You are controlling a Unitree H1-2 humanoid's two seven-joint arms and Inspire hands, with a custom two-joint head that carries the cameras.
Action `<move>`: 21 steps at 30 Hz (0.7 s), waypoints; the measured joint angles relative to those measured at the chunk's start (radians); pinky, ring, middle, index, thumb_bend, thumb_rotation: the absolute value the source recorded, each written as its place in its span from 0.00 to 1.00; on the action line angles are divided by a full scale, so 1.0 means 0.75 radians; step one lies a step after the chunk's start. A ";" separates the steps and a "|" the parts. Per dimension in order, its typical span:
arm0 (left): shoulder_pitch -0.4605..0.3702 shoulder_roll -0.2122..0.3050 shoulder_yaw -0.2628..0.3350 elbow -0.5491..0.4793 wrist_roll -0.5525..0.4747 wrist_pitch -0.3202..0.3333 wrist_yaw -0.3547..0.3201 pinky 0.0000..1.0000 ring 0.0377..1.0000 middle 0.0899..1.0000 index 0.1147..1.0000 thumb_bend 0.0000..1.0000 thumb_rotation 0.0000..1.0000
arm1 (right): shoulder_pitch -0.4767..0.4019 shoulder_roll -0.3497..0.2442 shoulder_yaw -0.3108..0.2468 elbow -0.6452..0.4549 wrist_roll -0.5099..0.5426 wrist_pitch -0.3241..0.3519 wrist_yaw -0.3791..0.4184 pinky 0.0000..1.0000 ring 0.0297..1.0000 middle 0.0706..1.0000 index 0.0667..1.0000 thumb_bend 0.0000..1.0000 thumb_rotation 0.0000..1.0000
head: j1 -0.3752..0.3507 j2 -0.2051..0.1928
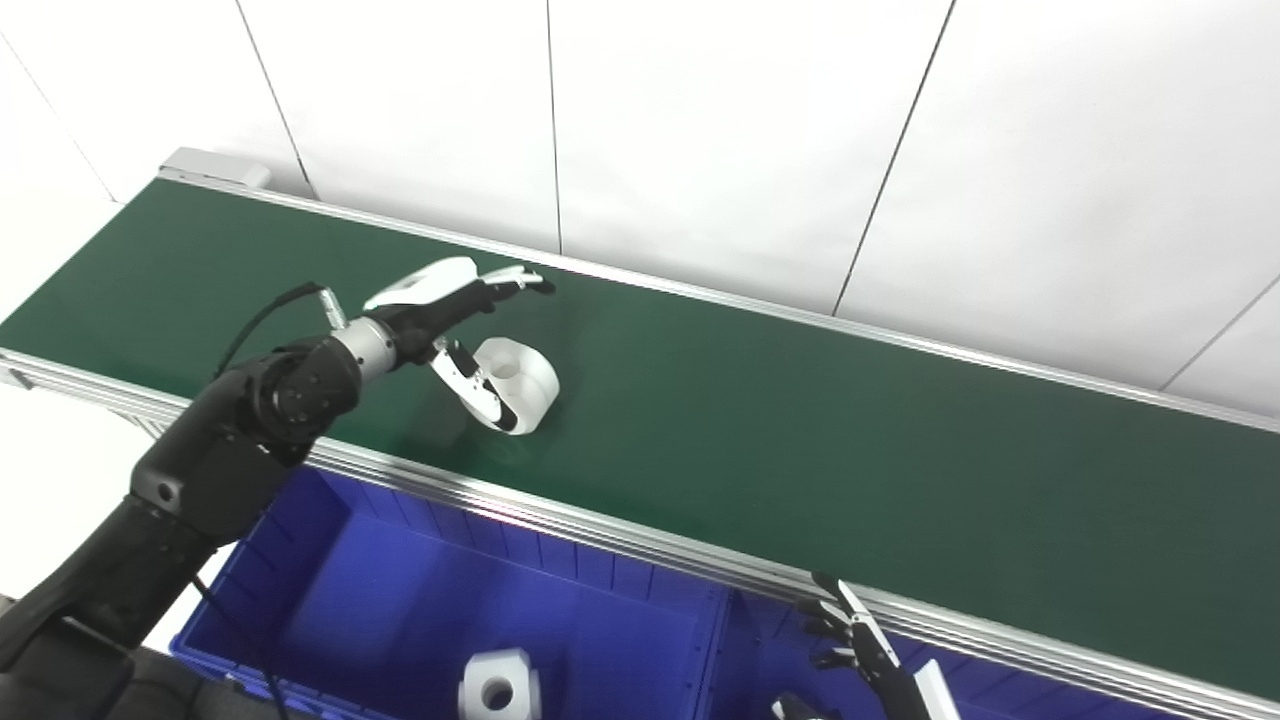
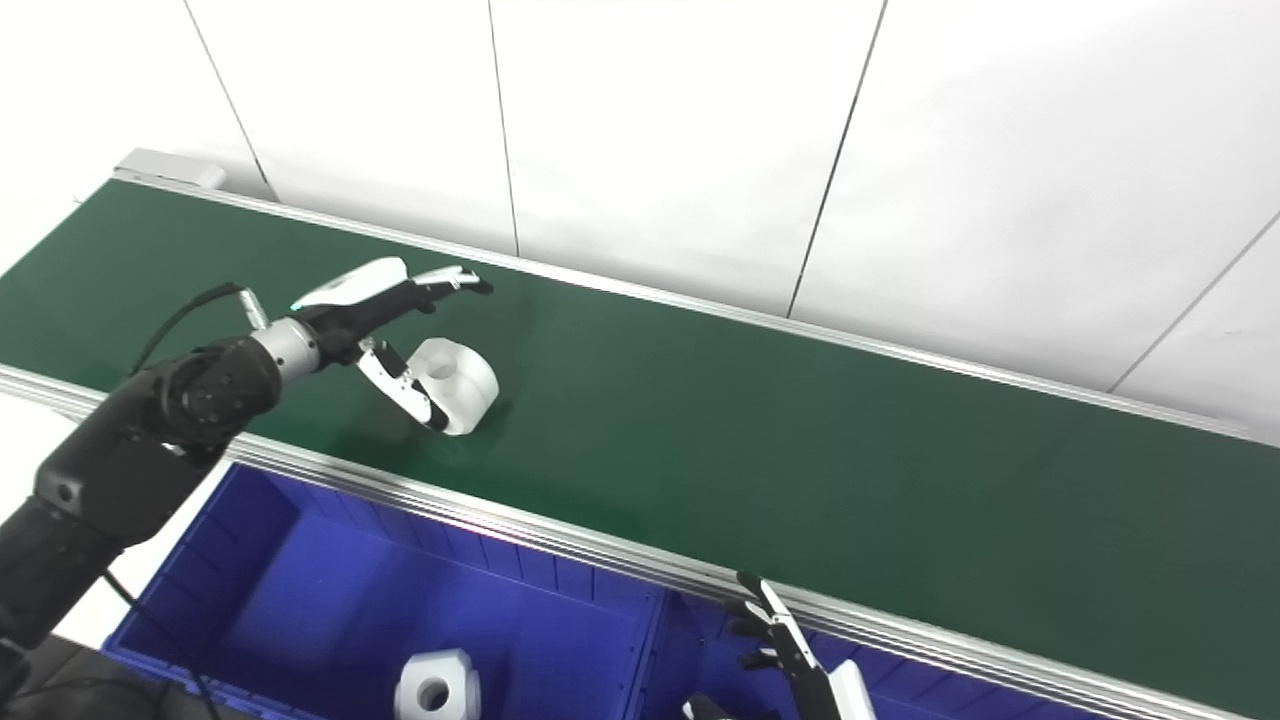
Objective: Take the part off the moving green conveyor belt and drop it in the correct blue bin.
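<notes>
White part (image 1: 520,382) partly behind L hand (image 1: 450,320)

Bright even light, sharp, soft shadows

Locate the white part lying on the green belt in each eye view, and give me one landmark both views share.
Left eye view: the white part lies left of centre on the green belt, beside the left hand.
Right eye view: the white part sits further left in the picture, again next to the left hand.
Shared landmark: the white block in the blue bin, near the bottom edge in both views.
</notes>
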 measured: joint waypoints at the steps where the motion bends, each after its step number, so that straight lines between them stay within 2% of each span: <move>1: 0.000 -0.009 -0.009 0.007 0.014 0.000 0.001 0.97 1.00 1.00 0.89 0.90 0.15 | 0.000 0.000 0.000 0.000 0.000 0.000 0.000 0.65 0.78 0.82 0.94 0.58 0.65 | 0.002 0.002; 4: -0.003 -0.034 -0.033 0.023 0.044 -0.013 0.022 1.00 1.00 1.00 0.88 0.91 0.11 | 0.001 0.000 -0.001 0.000 0.002 0.000 0.001 0.65 0.78 0.82 0.94 0.59 0.66 | 0.000 0.004; 8: -0.024 -0.090 -0.067 0.098 0.086 -0.031 0.070 0.97 1.00 0.99 0.86 0.87 0.04 | 0.001 0.002 -0.004 -0.001 0.004 0.000 0.001 0.65 0.78 0.82 0.94 0.58 0.65 | -0.002 0.008; 10: -0.035 -0.120 -0.072 0.154 0.103 -0.084 0.126 0.83 0.89 0.88 0.79 0.77 0.00 | 0.003 0.002 -0.006 -0.001 0.006 0.000 0.001 0.65 0.78 0.82 0.94 0.57 0.65 | -0.006 0.014; 11: -0.051 -0.141 -0.071 0.205 0.117 -0.117 0.184 0.82 0.88 0.88 0.78 0.76 0.00 | 0.004 0.002 -0.006 -0.001 0.007 0.000 0.001 0.65 0.78 0.82 0.94 0.57 0.65 | -0.006 0.014; 12: -0.061 -0.158 -0.070 0.247 0.132 -0.159 0.239 0.76 0.82 0.82 0.75 0.72 0.00 | 0.004 0.003 -0.006 -0.001 0.008 -0.001 0.001 0.65 0.78 0.82 0.94 0.58 0.65 | -0.006 0.018; 13: -0.065 -0.169 -0.070 0.274 0.139 -0.195 0.278 0.74 0.80 0.80 0.74 0.71 0.00 | 0.004 0.003 -0.006 -0.002 0.010 -0.001 0.001 0.65 0.79 0.82 0.94 0.58 0.65 | -0.006 0.018; 14: -0.068 -0.180 -0.072 0.295 0.148 -0.236 0.318 0.67 0.72 0.72 0.68 0.63 0.00 | 0.005 0.003 -0.007 -0.004 0.012 -0.001 0.001 0.65 0.79 0.82 0.94 0.57 0.65 | -0.006 0.018; 15: -0.069 -0.192 -0.072 0.307 0.156 -0.264 0.349 0.65 0.69 0.70 0.67 0.61 0.00 | 0.007 0.003 -0.008 -0.005 0.012 -0.001 0.001 0.65 0.79 0.82 0.94 0.57 0.65 | -0.008 0.020; 16: -0.074 -0.203 -0.073 0.324 0.168 -0.291 0.380 0.55 0.53 0.56 0.54 0.54 0.00 | 0.009 0.003 -0.008 -0.006 0.015 -0.001 0.001 0.66 0.79 0.83 0.94 0.58 0.65 | -0.008 0.025; 17: -0.084 -0.214 -0.075 0.354 0.177 -0.321 0.416 0.50 0.46 0.50 0.48 0.52 0.00 | 0.012 0.003 -0.008 -0.007 0.021 -0.001 0.002 0.66 0.79 0.83 0.94 0.58 0.65 | -0.008 0.025; 21: -0.106 -0.235 -0.081 0.419 0.229 -0.389 0.516 0.47 0.42 0.47 0.43 0.50 0.00 | 0.017 0.002 -0.010 -0.016 0.029 -0.001 0.007 0.66 0.80 0.83 0.94 0.58 0.66 | -0.008 0.035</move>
